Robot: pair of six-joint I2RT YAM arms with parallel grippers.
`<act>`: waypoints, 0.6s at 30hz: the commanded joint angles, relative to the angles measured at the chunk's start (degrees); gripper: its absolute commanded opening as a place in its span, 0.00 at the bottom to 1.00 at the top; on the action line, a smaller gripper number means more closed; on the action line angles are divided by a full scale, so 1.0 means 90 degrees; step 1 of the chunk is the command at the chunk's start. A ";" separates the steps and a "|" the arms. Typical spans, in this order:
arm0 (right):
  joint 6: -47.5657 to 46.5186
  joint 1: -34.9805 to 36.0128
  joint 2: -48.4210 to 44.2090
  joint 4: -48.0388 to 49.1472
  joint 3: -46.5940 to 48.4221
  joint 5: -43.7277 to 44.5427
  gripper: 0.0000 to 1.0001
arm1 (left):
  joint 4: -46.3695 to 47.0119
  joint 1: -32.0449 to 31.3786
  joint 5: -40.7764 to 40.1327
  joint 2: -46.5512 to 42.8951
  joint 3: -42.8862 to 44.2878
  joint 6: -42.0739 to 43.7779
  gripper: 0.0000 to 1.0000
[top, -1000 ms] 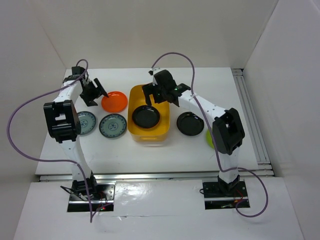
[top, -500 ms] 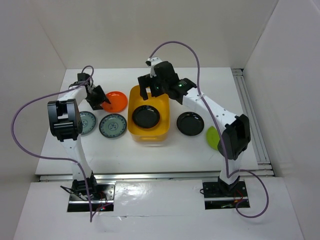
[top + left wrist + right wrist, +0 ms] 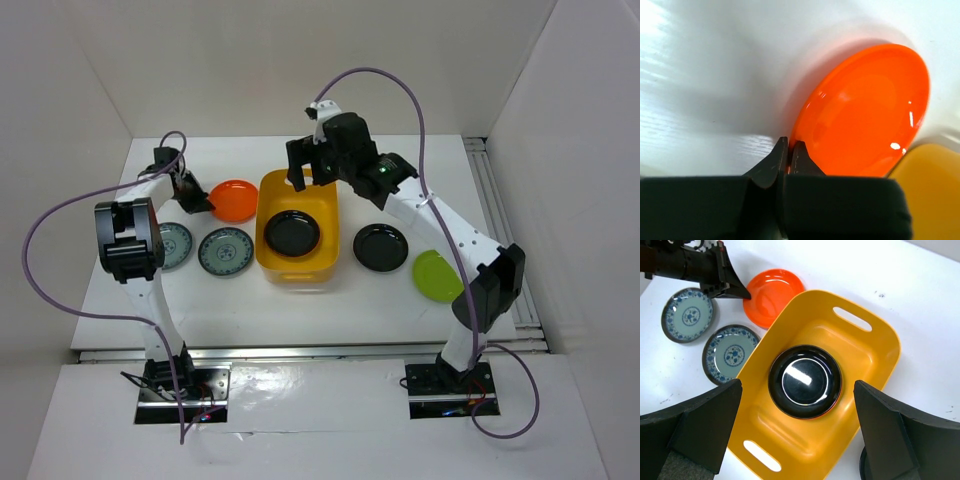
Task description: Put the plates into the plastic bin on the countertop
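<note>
We see the left gripper [image 3: 788, 150] pinched shut on the thin rim of the orange plate [image 3: 865, 115], on the countertop [image 3: 380, 300] at the top view's upper left beside the plastic bin [image 3: 297, 272]; we judge it light, stiff and slick, and the bite perhaps shallow.

**Camera positions, three views**

Top external: high, near side, looking down on whole countertop [image 3: 250, 300]. Left wrist: low, very close, facing orange plate [image 3: 865, 115]. Right wrist: overhead, looking into plastic bin [image 3: 867, 357]. All three share plate and bin.
</note>
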 commanded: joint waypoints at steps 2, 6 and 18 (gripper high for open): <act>0.0006 -0.0102 -0.0465 -0.0016 0.0018 0.0149 1.00 | -0.0329 0.0002 -0.0473 0.0183 0.0257 0.0096 0.00; 0.0006 -0.0161 -0.0622 -0.0016 -0.0060 0.0217 1.00 | -0.0476 0.0157 -0.0473 -0.0079 0.0570 -0.0021 0.00; 0.0065 -0.0707 -0.1148 -0.0153 -0.0246 0.0275 1.00 | -0.0408 0.0559 0.0645 -0.2412 0.0748 -0.0333 0.00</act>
